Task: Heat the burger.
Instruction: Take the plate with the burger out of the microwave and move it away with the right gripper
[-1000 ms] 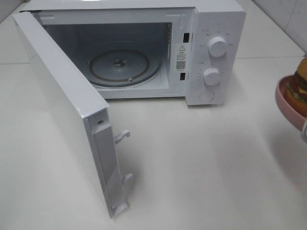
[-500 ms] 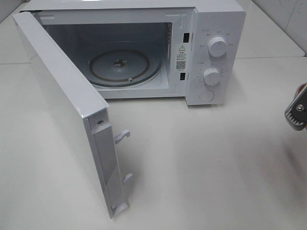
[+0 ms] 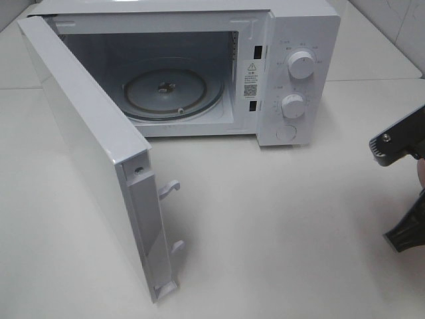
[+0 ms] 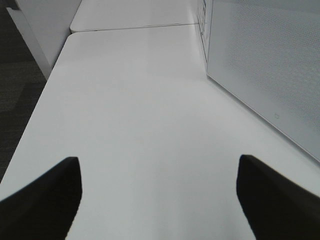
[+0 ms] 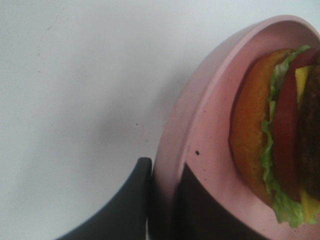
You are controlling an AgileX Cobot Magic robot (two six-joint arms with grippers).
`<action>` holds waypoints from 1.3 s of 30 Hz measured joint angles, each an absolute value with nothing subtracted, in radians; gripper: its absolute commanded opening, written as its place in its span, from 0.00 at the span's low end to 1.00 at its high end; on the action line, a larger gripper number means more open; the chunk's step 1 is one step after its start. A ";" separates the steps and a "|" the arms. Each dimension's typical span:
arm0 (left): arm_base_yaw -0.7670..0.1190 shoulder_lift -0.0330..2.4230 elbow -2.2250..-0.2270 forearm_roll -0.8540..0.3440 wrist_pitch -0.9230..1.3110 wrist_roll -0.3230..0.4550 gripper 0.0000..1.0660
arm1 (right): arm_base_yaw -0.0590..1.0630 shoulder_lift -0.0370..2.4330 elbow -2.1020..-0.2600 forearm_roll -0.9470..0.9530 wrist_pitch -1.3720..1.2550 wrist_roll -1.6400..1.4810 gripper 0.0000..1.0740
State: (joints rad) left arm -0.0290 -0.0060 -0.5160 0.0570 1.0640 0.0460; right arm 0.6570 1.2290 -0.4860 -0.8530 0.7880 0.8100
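Note:
In the right wrist view the burger (image 5: 280, 135) lies on a pink round plate (image 5: 200, 115); bun, lettuce, a red layer, cheese and dark patty show. My right gripper (image 5: 164, 175) is shut on the plate's rim, one dark finger (image 5: 132, 205) outside it and one inside. Plate and burger are out of the exterior high view, where only parts of the right arm (image 3: 397, 143) show at the right edge. The white microwave (image 3: 299, 26) stands at the back with its door (image 3: 93, 146) swung wide open and its glass turntable (image 3: 174, 92) bare. My left gripper (image 4: 160, 200) is open over bare table.
The open door juts toward the front left of the white table (image 3: 279, 232). Two knobs (image 3: 301, 65) sit on the microwave's right panel. In the left wrist view the table's edge (image 4: 35, 110) drops to dark floor, and a white meshed panel (image 4: 270, 65) stands beside the gripper.
The plate with the burger has left the exterior view at its right edge. Grey and black parts of the right arm now show there instead. Nothing else has moved.

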 measured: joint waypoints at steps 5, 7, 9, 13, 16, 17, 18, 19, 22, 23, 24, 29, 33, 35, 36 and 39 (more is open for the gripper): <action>-0.029 -0.006 -0.516 0.057 1.064 0.046 0.73 | 0.653 1.281 -0.489 -0.932 0.778 0.957 0.01; -0.029 -0.006 -0.516 0.057 1.064 0.046 0.73 | 0.653 1.307 -0.489 -0.962 0.773 1.008 0.01; -0.029 -0.006 -0.516 0.057 1.064 0.046 0.73 | 0.653 1.321 -0.489 -0.974 0.772 1.027 0.01; -0.029 -0.006 -0.516 0.057 1.064 0.046 0.73 | 0.653 1.396 -0.489 -1.029 0.768 1.110 0.01; -0.029 -0.006 -0.516 0.057 1.064 0.046 0.73 | 0.653 1.451 -0.490 -1.050 0.765 1.139 0.01; -0.029 -0.006 -0.516 0.057 1.064 0.046 0.73 | 0.653 1.451 -0.490 -1.050 0.765 1.139 0.01; -0.029 -0.006 -0.516 0.057 1.064 0.046 0.73 | 0.651 1.470 -0.491 -1.054 0.765 1.149 0.01; -0.029 -0.006 -0.516 0.057 1.064 0.046 0.73 | 0.639 1.502 -0.491 -1.058 0.757 1.167 0.01; -0.029 -0.006 -0.516 0.057 1.064 0.046 0.73 | 0.604 1.554 -0.492 -1.063 0.742 1.197 0.01; -0.029 -0.006 -0.516 0.057 1.064 0.046 0.73 | 0.604 1.554 -0.492 -1.063 0.742 1.197 0.01; -0.029 -0.006 -0.516 0.057 1.064 0.046 0.73 | 0.582 1.582 -0.492 -1.064 0.741 1.208 0.02; -0.029 -0.006 -0.516 0.057 1.064 0.046 0.73 | 0.531 1.641 -0.492 -1.095 0.714 1.243 0.03; -0.029 -0.006 -0.516 0.057 1.064 0.046 0.73 | 0.497 1.684 -0.493 -1.126 0.678 1.283 0.03; -0.029 -0.006 -0.516 0.057 1.064 0.046 0.73 | 0.489 1.697 -0.493 -1.136 0.672 1.292 0.03; -0.029 -0.006 -0.516 0.057 1.064 0.046 0.73 | 0.474 1.718 -0.493 -1.145 0.658 1.310 0.03; -0.029 -0.006 -0.516 0.057 1.064 0.046 0.73 | 0.458 1.740 -0.493 -1.153 0.647 1.328 0.05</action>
State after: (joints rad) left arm -0.0290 -0.0060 -0.5160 0.0570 1.0640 0.0460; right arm 0.4580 1.7400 -0.4930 -1.1530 0.6470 1.3280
